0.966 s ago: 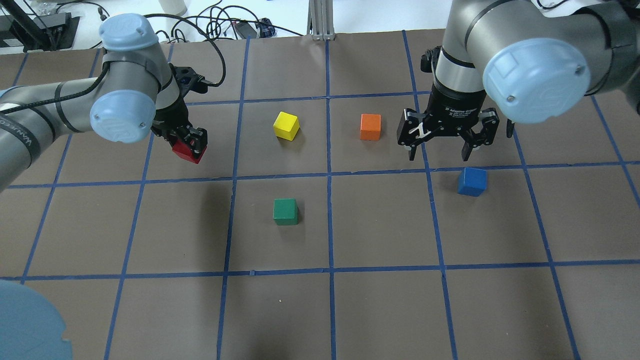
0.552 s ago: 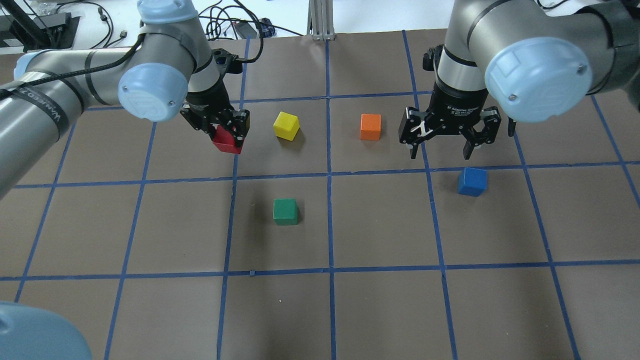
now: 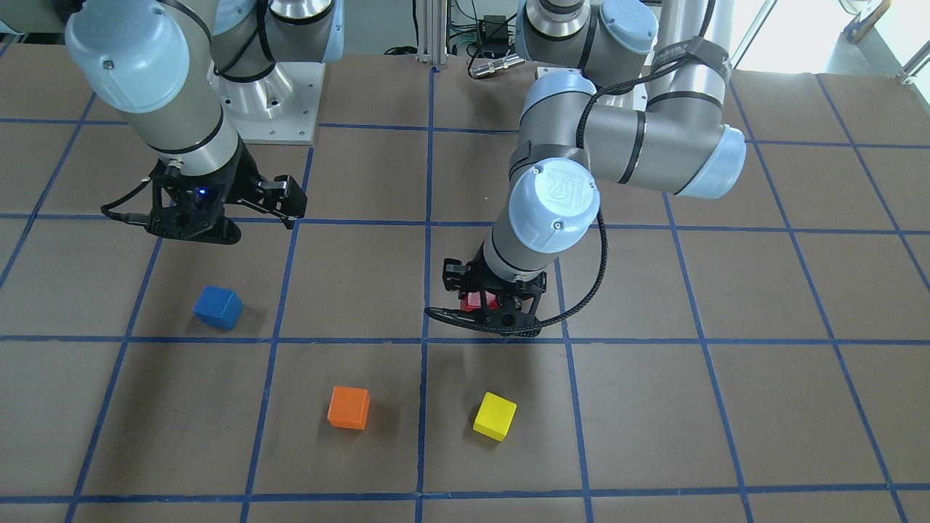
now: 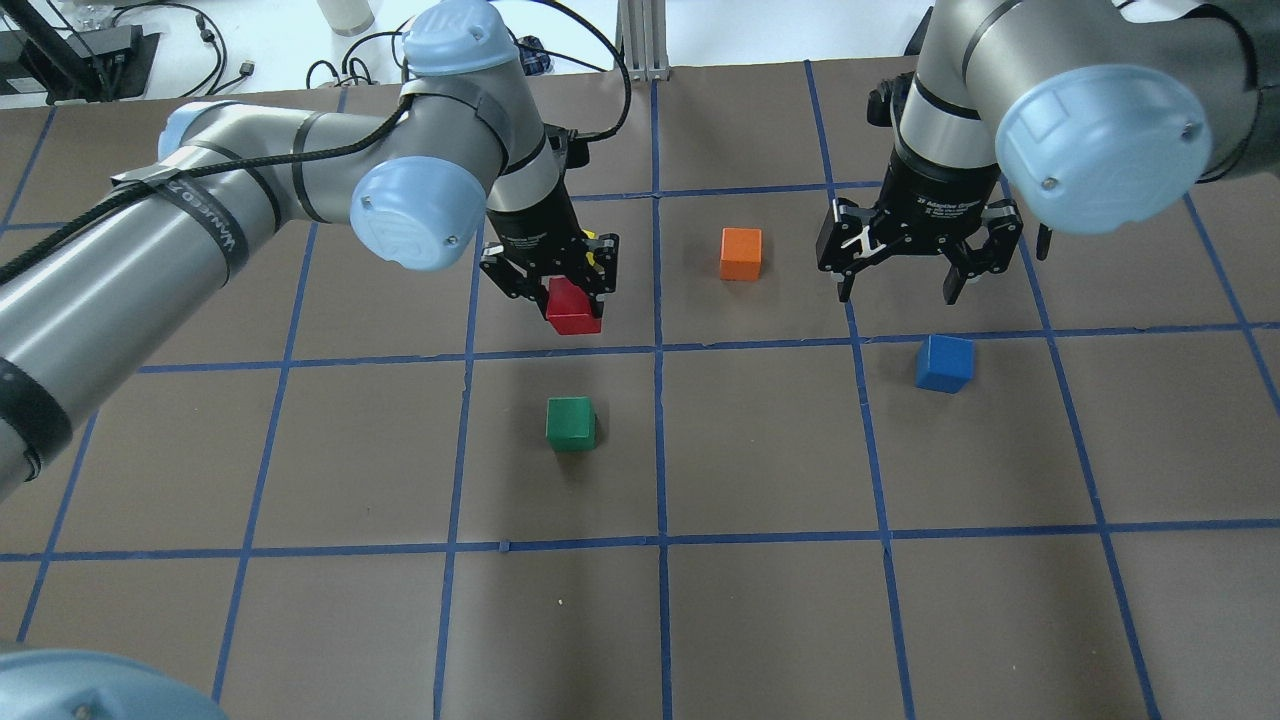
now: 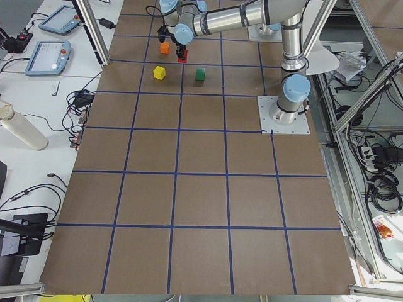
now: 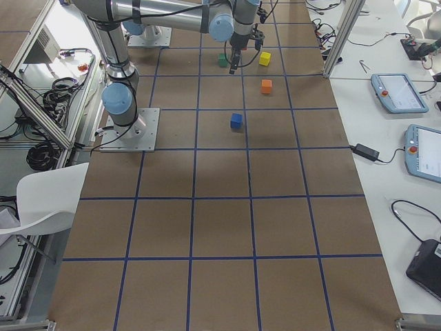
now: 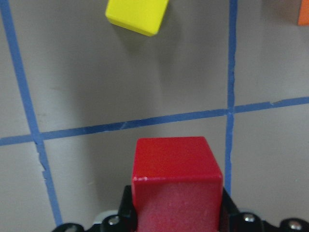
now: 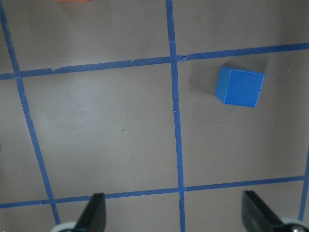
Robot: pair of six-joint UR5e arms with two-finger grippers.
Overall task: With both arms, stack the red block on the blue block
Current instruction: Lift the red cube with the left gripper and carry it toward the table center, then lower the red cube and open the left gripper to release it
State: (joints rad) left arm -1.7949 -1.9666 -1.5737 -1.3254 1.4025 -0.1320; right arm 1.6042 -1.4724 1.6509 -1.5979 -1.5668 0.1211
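My left gripper (image 4: pixel 562 292) is shut on the red block (image 4: pixel 573 308) and holds it above the table near the middle. The red block fills the bottom of the left wrist view (image 7: pixel 177 179) and shows under the wrist in the front view (image 3: pixel 483 300). The blue block (image 4: pixel 944 362) lies on the table at the right, but at the left in the front view (image 3: pixel 217 306), and also in the right wrist view (image 8: pixel 240 87). My right gripper (image 4: pixel 897 296) is open and empty, hanging a little behind and left of the blue block.
An orange block (image 4: pixel 741 253) sits between the two grippers. A green block (image 4: pixel 571 423) lies in front of the left gripper. A yellow block (image 3: pixel 495 416) lies just beyond the left gripper, mostly hidden by it in the overhead view. Blue tape lines grid the brown table.
My left arm has swung right with the red block, from the left cell to the middle, over the yellow block's spot. My right gripper shifted slightly right and stays open.
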